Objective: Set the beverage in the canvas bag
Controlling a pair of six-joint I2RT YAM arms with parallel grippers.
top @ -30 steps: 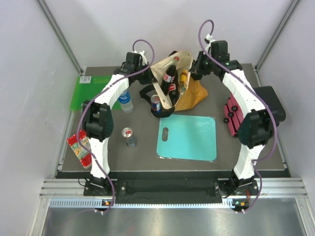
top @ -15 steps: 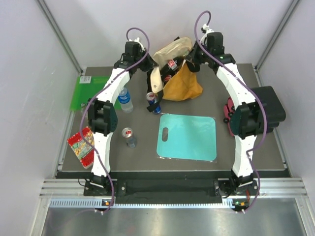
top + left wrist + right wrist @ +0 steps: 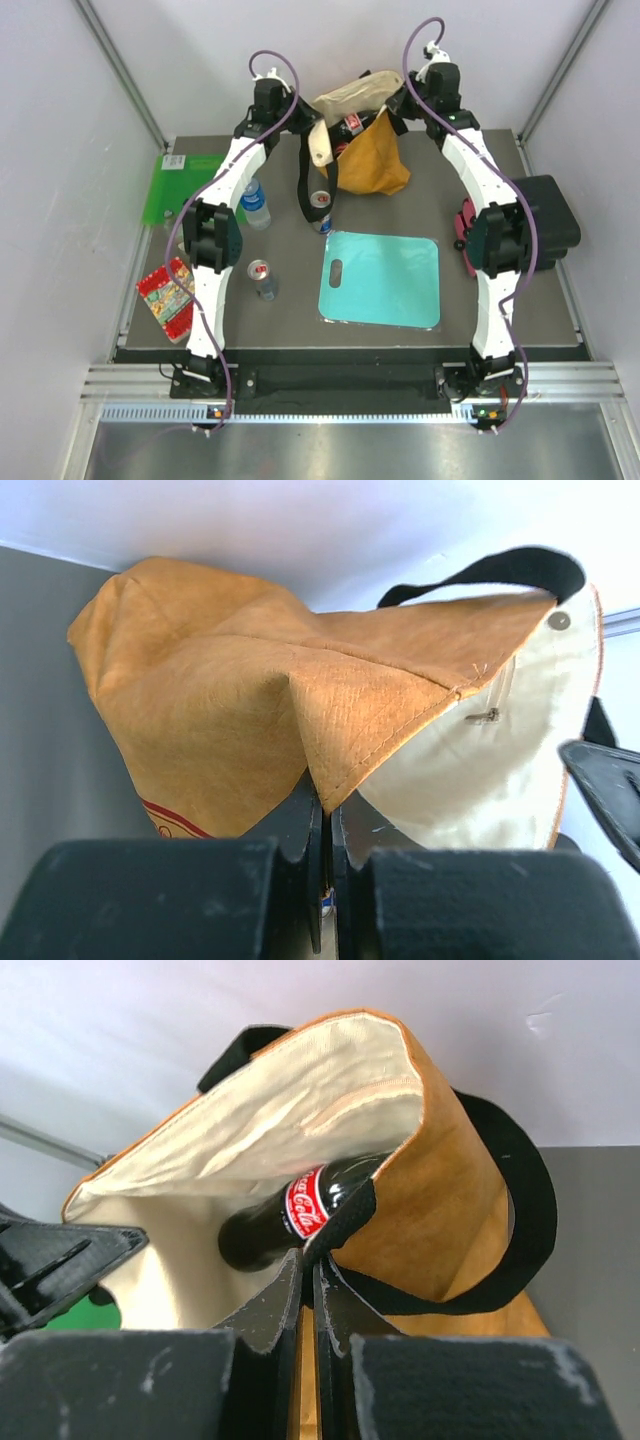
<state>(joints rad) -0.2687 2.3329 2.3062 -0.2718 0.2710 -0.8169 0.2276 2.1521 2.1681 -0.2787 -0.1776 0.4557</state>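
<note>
The mustard-yellow canvas bag hangs lifted at the back of the table, cream lining showing. My left gripper is shut on a corner of the bag's rim. My right gripper is shut on the bag's black strap handle at the opposite rim. A dark cola bottle lies inside the bag, and it also shows in the right wrist view. A red-and-blue can stands on the table outside the bag, under the other hanging strap.
A second can and a water bottle stand at left. A teal cutting board lies in the middle, a green board at back left, a snack pack at the left edge, and red and black objects at right.
Both grippers have raised the bag up and back towards the wall. The bag's black strap still hangs over the red-and-blue can, which still stands on the table.
</note>
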